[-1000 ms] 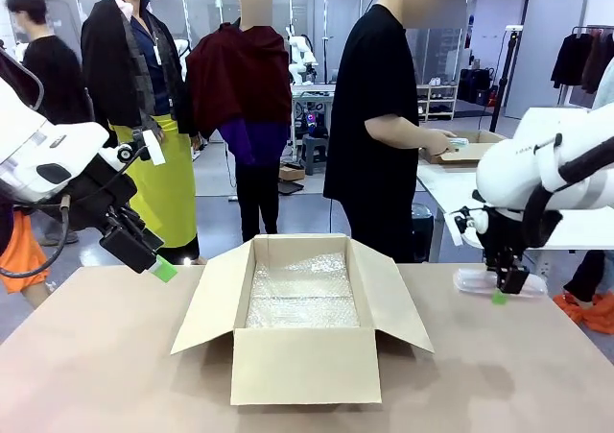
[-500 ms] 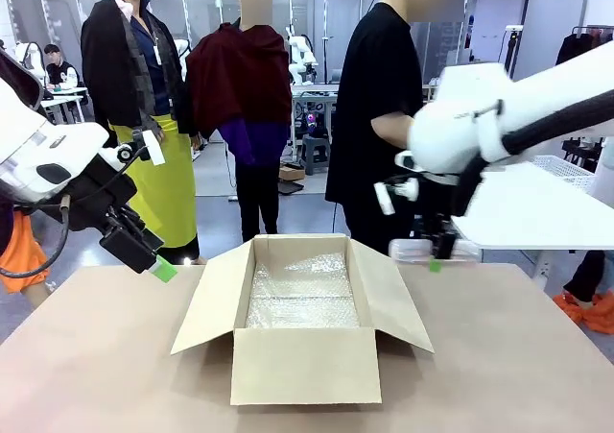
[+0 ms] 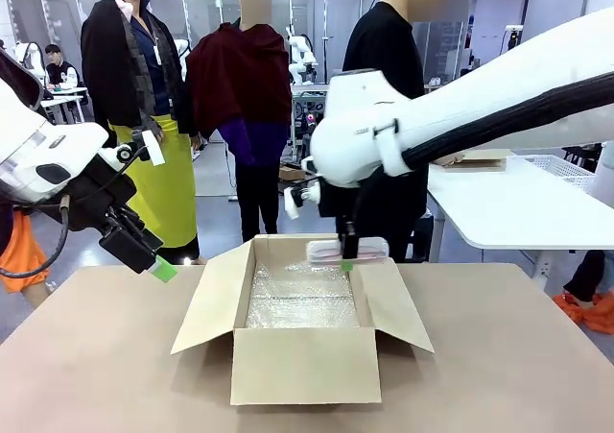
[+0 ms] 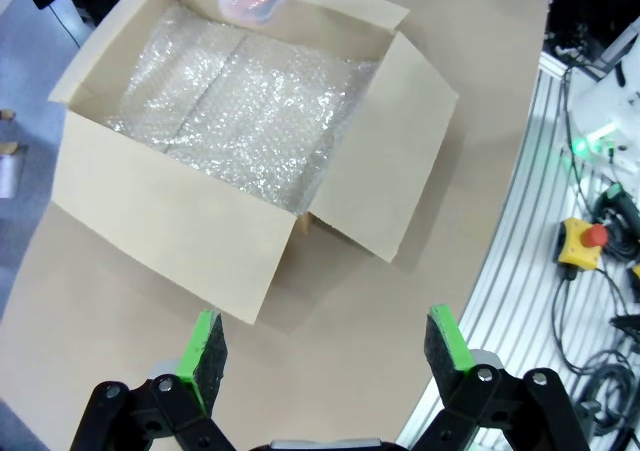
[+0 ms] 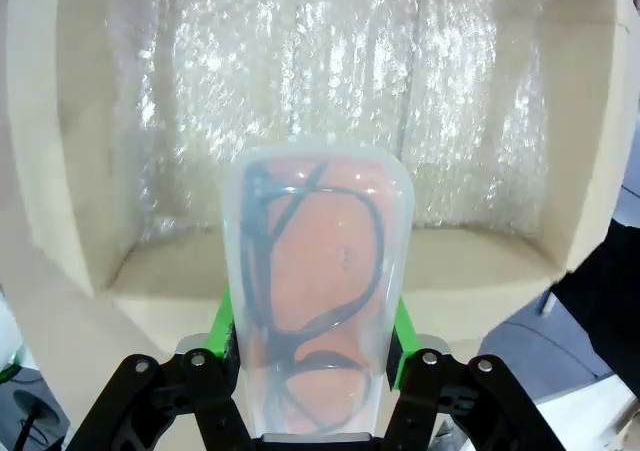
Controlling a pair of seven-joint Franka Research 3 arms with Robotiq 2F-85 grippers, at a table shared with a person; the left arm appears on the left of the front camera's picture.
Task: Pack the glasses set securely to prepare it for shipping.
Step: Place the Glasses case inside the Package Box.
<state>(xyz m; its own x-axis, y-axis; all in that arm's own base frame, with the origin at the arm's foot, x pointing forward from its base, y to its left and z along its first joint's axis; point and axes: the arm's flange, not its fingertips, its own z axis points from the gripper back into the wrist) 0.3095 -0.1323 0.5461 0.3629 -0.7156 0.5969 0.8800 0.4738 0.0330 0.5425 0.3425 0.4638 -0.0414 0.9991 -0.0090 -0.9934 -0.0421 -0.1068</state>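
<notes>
Clamped on pink case (image 3: pixel 369 251) at right gripper (image 3: pixel 347 258); spread wide, holding nothing, at left gripper (image 4: pixel 323 316).
Held level above open box (image 3: pixel 297 361), over bubble wrap (image 3: pixel 302 299), near far right corner.

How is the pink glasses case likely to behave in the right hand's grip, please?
The pink glasses case is probably stiff: its outline looks undeformed between the right hand's pads. Its smooth see-through shell may be slippery. The glasses visible inside suggest fragility, so a gentle release onto the bubble wrap seems wise.
</notes>
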